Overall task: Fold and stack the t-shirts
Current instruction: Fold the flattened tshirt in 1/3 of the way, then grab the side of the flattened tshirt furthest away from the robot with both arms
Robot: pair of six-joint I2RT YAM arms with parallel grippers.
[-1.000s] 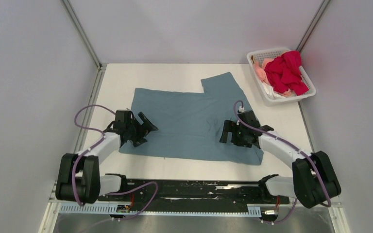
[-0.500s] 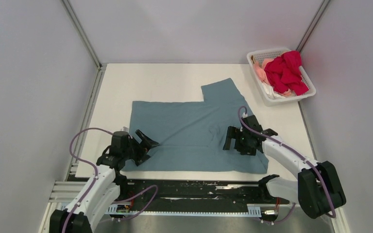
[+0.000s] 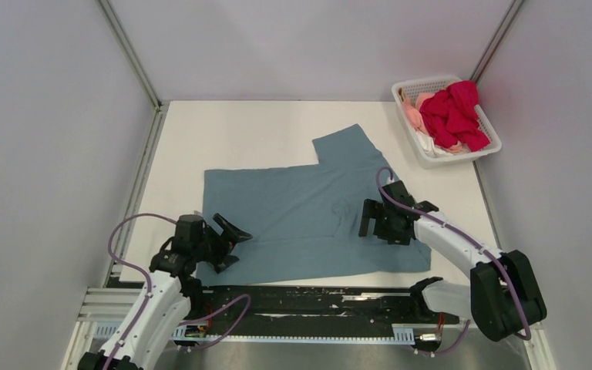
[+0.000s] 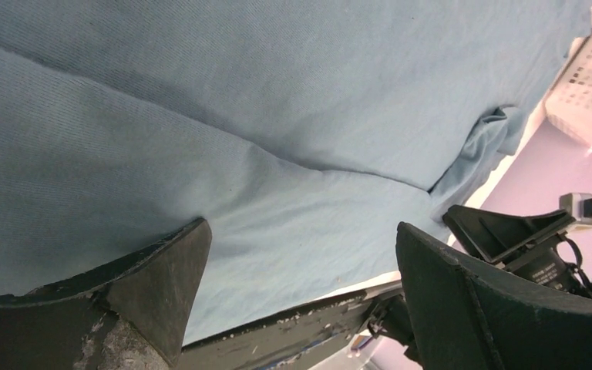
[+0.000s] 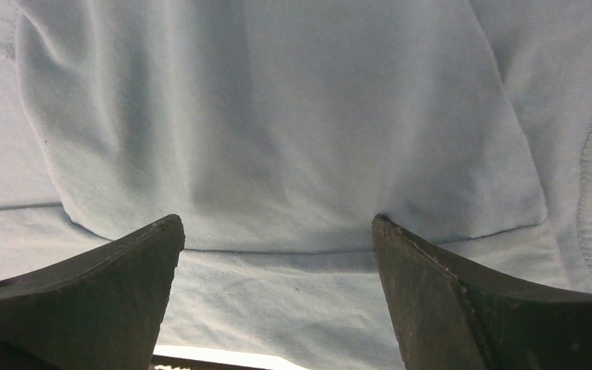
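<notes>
The large blue-grey t-shirt lies spread flat on the white table, one sleeve pointing to the far right, its near hem at the table's front edge. My left gripper is open and rests on the shirt's near left corner; the cloth fills the left wrist view. My right gripper is open, pressed down on the shirt's right part, its fingers straddling a folded cloth edge. A bright red t-shirt and a pale pink one lie crumpled in the white basket.
The white lattice basket stands at the table's far right corner, against the right wall. Grey walls close off the left, the back and the right. A black rail runs along the front edge under the arms' bases.
Both grippers have drawn back toward the front edge, dragging the blue-grey shirt nearer. The shirt's near hem now reaches the table's front edge. The left arm has moved back at the same height.
</notes>
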